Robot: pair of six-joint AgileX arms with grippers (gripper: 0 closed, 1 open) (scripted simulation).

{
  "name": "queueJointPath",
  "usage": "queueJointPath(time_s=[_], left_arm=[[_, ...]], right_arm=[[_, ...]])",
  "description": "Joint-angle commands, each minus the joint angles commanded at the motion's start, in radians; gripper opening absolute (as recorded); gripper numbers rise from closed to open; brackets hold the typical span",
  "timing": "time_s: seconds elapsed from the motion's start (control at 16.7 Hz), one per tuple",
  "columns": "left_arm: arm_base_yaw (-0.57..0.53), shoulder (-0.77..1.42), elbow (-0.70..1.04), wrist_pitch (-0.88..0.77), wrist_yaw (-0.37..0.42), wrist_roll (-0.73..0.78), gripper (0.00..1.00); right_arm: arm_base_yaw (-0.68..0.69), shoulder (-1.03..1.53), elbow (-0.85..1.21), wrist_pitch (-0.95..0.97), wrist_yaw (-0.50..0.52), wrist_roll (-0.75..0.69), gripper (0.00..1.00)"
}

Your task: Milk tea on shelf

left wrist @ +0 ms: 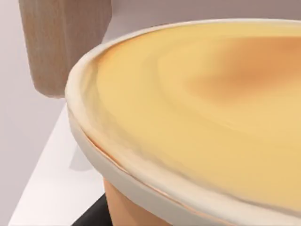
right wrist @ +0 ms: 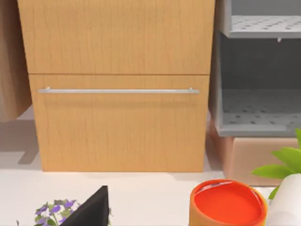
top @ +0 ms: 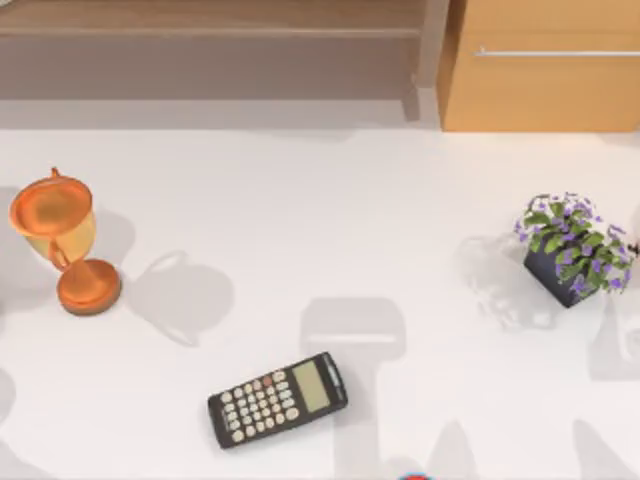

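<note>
The milk tea (left wrist: 197,108) is a cup with an orange body and a cream rim around a tan-yellow top, very close in the left wrist view. A dark part of my left gripper (left wrist: 91,217) shows at its base; whether it holds the cup is unclear. A pale wooden upright (left wrist: 63,44) stands behind the cup. In the top view the shelf (top: 210,30) runs along the back left, brown boards over a grey recess, with its pale post (top: 430,50). A dark part of my right gripper (right wrist: 91,211) faces the drawer cabinet (right wrist: 117,84).
The top view shows an orange trophy (top: 58,235) at the left, a black calculator (top: 277,398) near the front, a potted purple-flowered plant (top: 573,248) at the right and the drawer cabinet (top: 540,65) at the back right. A red-orange pot (right wrist: 228,205) and a grey rack (right wrist: 256,70) show in the right wrist view.
</note>
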Motion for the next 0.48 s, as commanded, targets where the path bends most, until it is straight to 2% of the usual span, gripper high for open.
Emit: queueJointPath(time_s=[0.48], left_arm=[[-0.015,-0.035,0.023,-0.008,-0.011,0.001,0.00]], right_arm=[[0.000,0.000,0.000,0.000,0.000,0.000,1.00]])
